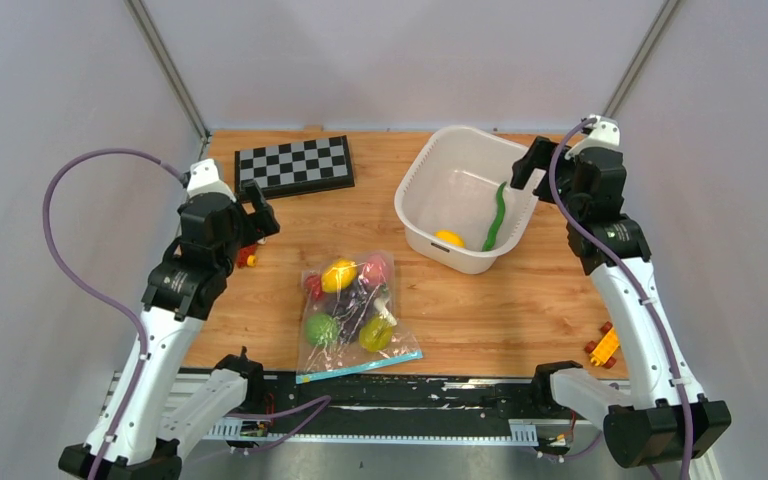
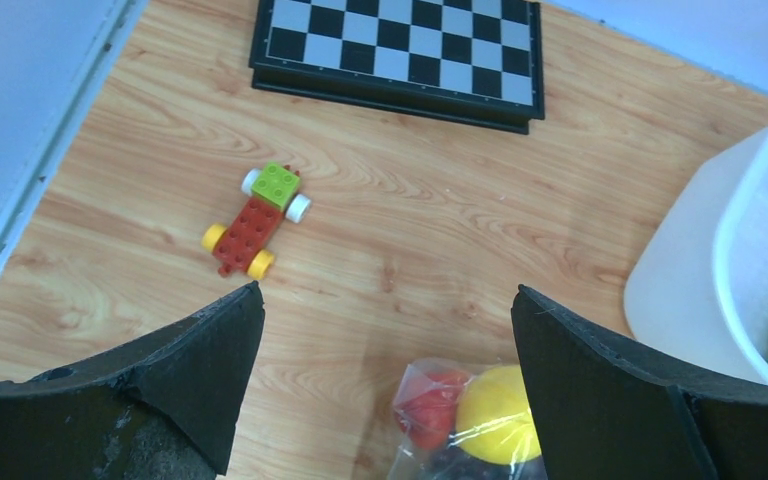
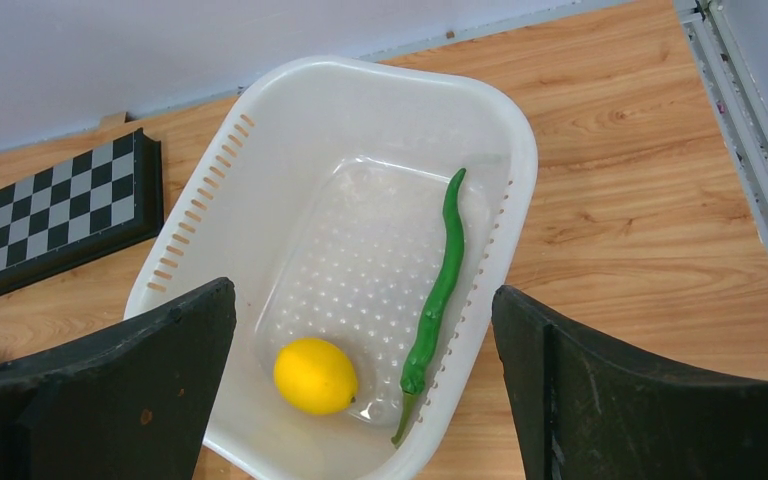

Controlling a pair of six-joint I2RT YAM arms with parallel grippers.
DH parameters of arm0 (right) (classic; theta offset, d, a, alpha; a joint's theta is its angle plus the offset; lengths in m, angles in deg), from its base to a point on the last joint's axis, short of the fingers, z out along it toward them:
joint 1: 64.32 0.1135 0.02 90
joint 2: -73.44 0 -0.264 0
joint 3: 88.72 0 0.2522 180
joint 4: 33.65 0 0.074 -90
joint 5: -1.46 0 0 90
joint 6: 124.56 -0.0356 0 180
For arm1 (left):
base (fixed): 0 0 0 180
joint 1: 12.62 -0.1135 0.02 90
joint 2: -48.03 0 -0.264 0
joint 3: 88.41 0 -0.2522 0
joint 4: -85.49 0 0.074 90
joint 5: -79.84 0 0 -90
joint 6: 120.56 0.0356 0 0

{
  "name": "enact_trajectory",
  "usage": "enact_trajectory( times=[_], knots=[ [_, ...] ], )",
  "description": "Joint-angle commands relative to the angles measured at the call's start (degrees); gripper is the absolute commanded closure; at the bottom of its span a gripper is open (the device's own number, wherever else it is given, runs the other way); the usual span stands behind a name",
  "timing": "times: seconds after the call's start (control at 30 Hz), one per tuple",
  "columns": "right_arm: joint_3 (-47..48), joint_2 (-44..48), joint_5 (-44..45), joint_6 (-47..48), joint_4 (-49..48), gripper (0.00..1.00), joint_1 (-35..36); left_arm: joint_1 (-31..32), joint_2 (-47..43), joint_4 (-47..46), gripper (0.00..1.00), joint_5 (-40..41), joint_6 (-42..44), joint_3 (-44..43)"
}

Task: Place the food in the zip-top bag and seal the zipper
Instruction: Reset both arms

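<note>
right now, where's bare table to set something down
Widest bare wood: right of the zip-top bag, nearer than the white basket, across to the yellow-red blocks. A smaller patch lies between checkerboard and basket. Crowded at the toy car, left of the bag.

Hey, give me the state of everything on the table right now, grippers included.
Left gripper, open, empty.
Right gripper, open, empty, by the basket.
Zip-top bag, lying flat, fruits inside.
Zipper, cannot tell if sealed.
Basket, upright, holding lemon and chili.
Chessboard, folded shut, flat.
</note>
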Motion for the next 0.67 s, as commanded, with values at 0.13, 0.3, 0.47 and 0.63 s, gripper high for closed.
enact_trajectory(
  times=[0.13,0.3,0.47,0.63],
  knots=[
    [3.7,1.3,-4.5,4.2,3.4,0.00,-0.1,-0.3,3.5,0.6,0.00,3.1,1.5,-4.3],
    [2.4,5.3,-10.0,6.9,3.1,0.00,0.0,-0.3,3.6,-3.0,0.00,1.0,0.4,-5.8],
    [3.7,5.9,-15.1,8.5,4.3,0.00,0.0,-0.3,4.4,-4.1,0.00,-1.8,-0.3,-7.6],
    [4.3,5.5,-15.5,8.2,3.8,0.00,0.0,-0.3,4.1,-4.1,0.00,-1.0,0.1,-7.7]
  ],
)
